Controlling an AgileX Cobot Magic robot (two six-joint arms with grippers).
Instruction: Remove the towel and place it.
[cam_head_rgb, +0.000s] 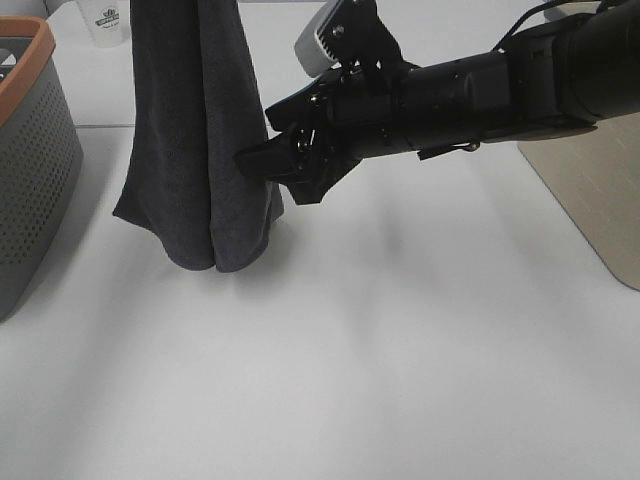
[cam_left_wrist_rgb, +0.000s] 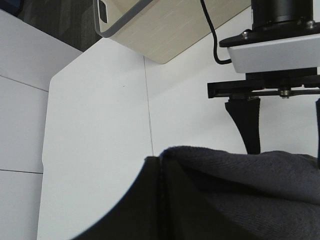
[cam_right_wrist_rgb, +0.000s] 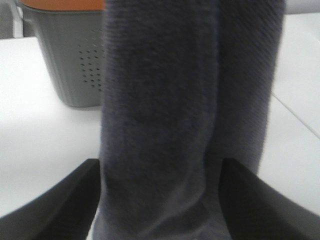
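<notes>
The smooth white tabletop (cam_head_rgb: 400, 350) carries a grey perforated plastic basket (cam_head_rgb: 35, 180) with an orange rim at its left edge and a beige bin with a grey rim at its right edge. The towel (cam_head_rgb: 195, 150), a soft charcoal cloth, hangs in long vertical folds near the basket. The left gripper (cam_left_wrist_rgb: 162, 210) is clamped on its bunched top. The right gripper (cam_head_rgb: 258, 140) has its jaws spread wide on either side of the cloth, gripping nothing.
</notes>
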